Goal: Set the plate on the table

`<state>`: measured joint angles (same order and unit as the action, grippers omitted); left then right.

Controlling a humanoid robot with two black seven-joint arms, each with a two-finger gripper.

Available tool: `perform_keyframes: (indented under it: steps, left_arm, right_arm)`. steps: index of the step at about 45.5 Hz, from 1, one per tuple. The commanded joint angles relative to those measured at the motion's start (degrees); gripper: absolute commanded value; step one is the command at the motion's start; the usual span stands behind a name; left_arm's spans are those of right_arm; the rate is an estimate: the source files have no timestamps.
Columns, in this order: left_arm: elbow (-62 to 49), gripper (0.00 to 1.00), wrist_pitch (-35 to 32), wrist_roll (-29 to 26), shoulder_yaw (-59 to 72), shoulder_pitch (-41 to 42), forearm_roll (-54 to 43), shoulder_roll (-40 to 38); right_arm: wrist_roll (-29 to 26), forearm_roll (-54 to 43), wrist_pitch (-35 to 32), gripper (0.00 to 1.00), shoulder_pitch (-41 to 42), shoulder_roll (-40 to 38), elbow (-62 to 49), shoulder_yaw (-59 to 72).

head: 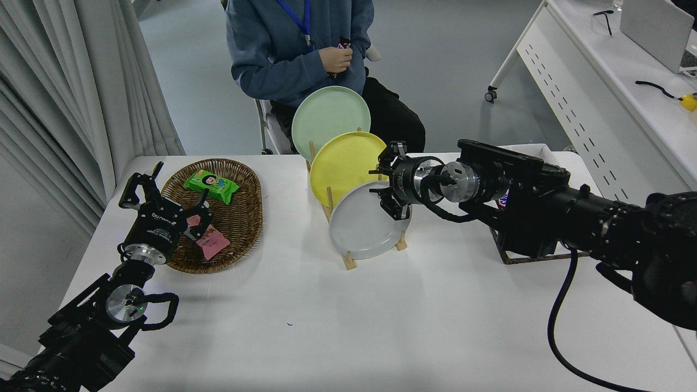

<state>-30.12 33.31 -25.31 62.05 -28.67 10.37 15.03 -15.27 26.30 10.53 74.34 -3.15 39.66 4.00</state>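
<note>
Light-grey plate (362, 226) on edge in our wooden rack (348, 260), face toward frame's lower right, right claw (387, 188) spread around its upper-right rim, white table (348, 326) beneath, left claw (163, 193) open lower left.

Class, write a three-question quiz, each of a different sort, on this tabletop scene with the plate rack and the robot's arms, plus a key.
1. True or false: the grey plate lies flat on the table.
2. Which plate stands farthest back in the wooden rack? A yellow plate B pale green plate C grey
3. Fill in: the green snack packet lies in the wicker ____.

Key: 1 false, it stands in the rack, right gripper at its upper rim; 2 B; 3 basket.
</note>
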Motion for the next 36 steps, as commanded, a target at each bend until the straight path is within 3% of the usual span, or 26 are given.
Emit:
perform_keyframes:
  steps: [1,36]
  left_arm:
    - [0.1,1.00,0.0,0.0,0.0,0.0,0.0,0.0]
    - [0.1,1.00,0.0,0.0,0.0,0.0,0.0,0.0]
  right_arm:
    - [0.0,-0.1,0.4,0.28,-0.2,0.1,-0.1,-0.7]
    - [-0.4,0.5,0.9,0.18,-1.4,-0.2,-0.1,-2.4]
